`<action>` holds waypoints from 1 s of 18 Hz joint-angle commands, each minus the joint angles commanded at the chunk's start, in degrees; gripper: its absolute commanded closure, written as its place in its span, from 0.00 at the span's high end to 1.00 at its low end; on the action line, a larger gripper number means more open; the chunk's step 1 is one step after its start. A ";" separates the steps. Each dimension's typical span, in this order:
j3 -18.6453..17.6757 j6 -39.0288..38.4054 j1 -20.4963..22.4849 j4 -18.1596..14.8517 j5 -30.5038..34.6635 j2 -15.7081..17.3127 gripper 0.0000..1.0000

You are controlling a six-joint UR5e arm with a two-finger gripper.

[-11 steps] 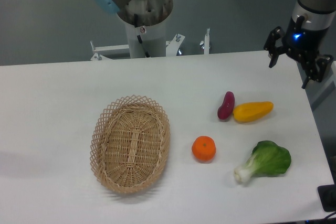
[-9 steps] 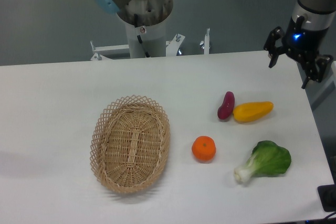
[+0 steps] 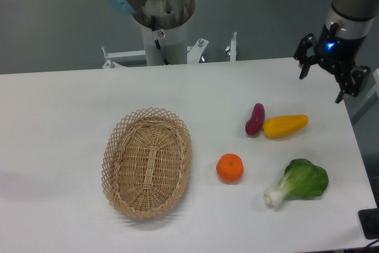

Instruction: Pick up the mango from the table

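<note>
The mango [image 3: 285,125] is a long yellow-orange fruit lying on the white table [image 3: 59,117] at the right, its left end touching a small purple-red vegetable [image 3: 255,119]. My gripper [image 3: 323,83] hangs above the table's far right corner, behind and to the right of the mango and well apart from it. Its two black fingers are spread wide and hold nothing.
A round orange [image 3: 230,167] lies in front of the mango. A green leafy vegetable [image 3: 300,182] lies near the front right edge. An oval wicker basket [image 3: 147,161] stands left of centre. The robot's base column [image 3: 160,22] rises behind the table's far edge.
The gripper has shifted slightly to the left. Nothing on the table has moved.
</note>
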 joint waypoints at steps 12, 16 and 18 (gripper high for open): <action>-6.42 13.01 -0.79 7.28 9.05 -6.14 1.00; -8.26 15.21 -0.88 14.14 13.78 -9.49 1.00; -9.49 14.95 -0.79 14.59 14.50 -10.02 1.00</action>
